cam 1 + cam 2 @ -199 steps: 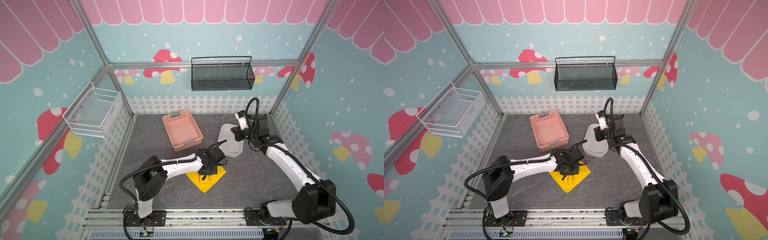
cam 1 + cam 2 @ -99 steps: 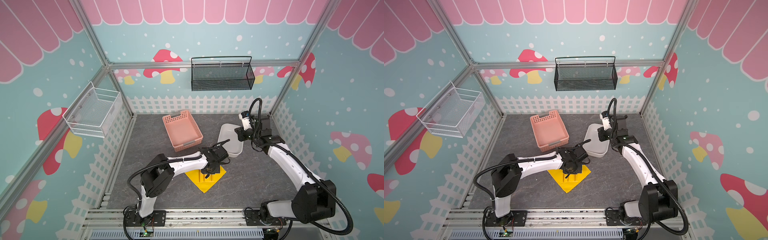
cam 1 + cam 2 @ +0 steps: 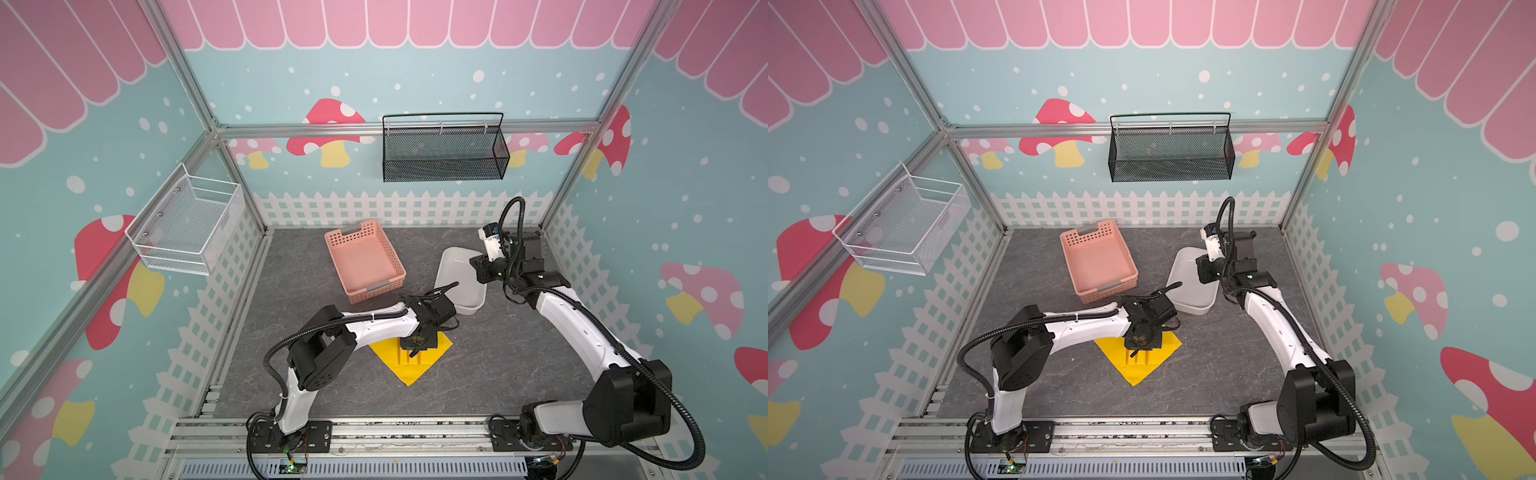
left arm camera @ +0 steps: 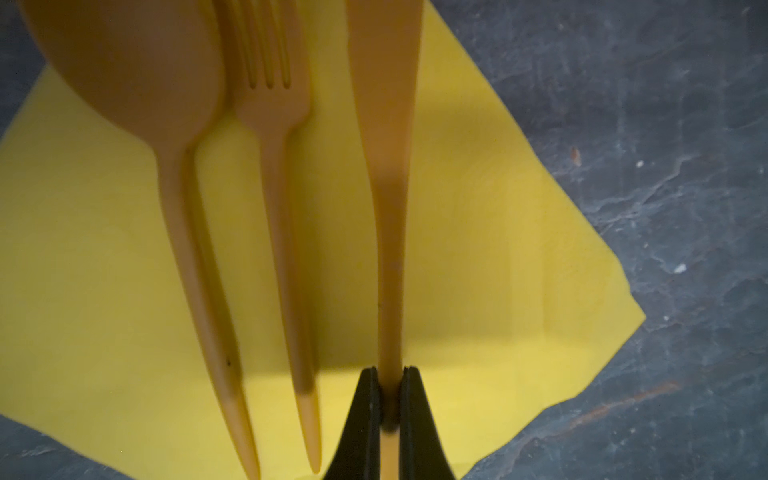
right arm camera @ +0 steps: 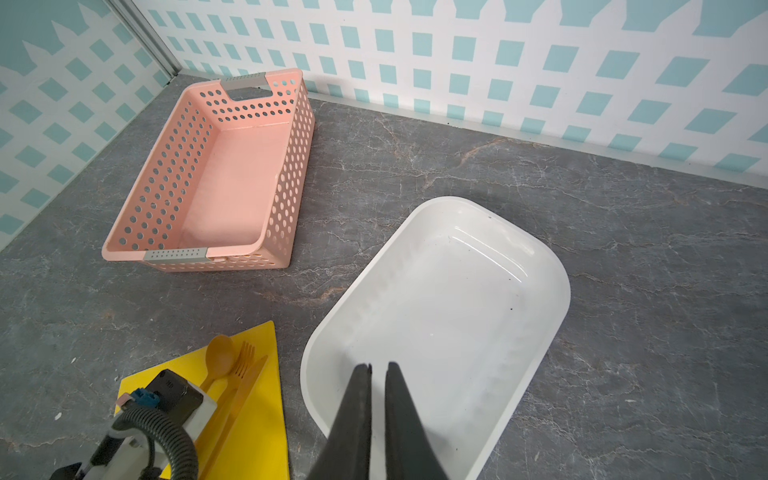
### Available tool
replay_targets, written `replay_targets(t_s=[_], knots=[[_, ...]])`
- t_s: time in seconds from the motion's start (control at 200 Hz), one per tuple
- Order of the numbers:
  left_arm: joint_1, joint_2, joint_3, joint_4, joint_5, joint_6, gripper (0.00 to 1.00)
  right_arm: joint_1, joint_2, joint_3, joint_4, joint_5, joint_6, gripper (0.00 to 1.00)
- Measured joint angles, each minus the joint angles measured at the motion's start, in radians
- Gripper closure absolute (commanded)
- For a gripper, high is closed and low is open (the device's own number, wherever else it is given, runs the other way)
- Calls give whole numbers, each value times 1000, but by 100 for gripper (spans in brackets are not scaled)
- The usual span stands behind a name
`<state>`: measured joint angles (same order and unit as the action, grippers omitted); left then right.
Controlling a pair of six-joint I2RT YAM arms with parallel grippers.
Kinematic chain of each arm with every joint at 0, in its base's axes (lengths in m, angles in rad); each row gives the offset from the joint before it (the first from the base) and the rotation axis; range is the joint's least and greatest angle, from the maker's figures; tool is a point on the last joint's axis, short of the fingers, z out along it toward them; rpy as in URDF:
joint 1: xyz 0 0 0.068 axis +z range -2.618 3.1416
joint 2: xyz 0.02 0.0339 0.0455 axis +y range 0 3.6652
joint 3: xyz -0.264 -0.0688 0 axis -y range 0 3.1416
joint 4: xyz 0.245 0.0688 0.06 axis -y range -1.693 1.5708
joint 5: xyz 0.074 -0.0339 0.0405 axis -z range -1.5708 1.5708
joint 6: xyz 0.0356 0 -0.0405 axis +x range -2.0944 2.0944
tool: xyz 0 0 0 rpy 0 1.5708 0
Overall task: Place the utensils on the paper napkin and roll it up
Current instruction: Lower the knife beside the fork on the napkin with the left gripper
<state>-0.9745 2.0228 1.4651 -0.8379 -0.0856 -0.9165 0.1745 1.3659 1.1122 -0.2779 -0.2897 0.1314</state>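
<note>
Three orange utensils (image 5: pixel 239 370) are over the yellow napkin (image 4: pixel 498 249), which lies flat on the grey table (image 5: pixel 415 166) in front of the pink basket (image 5: pixel 208 178) and beside the white tub (image 5: pixel 557 274). The spoon (image 4: pixel 137 75) and fork (image 4: pixel 282 166) rest side by side on the paper, handles pointing the same way. The knife (image 4: pixel 386 124) runs parallel to them, just beside the fork. The left gripper (image 4: pixel 390 374) is clamped tight on the knife's handle near its end. Whether the blade already touches the paper is hard to tell from the wrist view.

The step in hand looks like setting down this last piece. To do it well, the handle should come fully down onto the napkin before the jaws part, so the knife does not drop and bounce out of line. The jaws need only open a little. A straight lift afterwards should keep the fingertips from dragging the handle or snagging the thin sheet, which could slide or crease easily. Keeping all three pieces close and parallel will probably make a tighter roll.

The right gripper (image 5: pixel 378 365) hangs over the tub with its jaws nearly together, only a slit between them, holding nothing.
</note>
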Motion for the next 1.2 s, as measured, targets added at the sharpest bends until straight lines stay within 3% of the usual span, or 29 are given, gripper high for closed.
replay_targets(t_s=[0.806,1.201], knots=[[19,21,0,-3,-2,-5,100,-5,0,0,0,-24,0,89],[21,23,0,-4,-1,-5,91,-6,0,-6,0,-34,0,89]])
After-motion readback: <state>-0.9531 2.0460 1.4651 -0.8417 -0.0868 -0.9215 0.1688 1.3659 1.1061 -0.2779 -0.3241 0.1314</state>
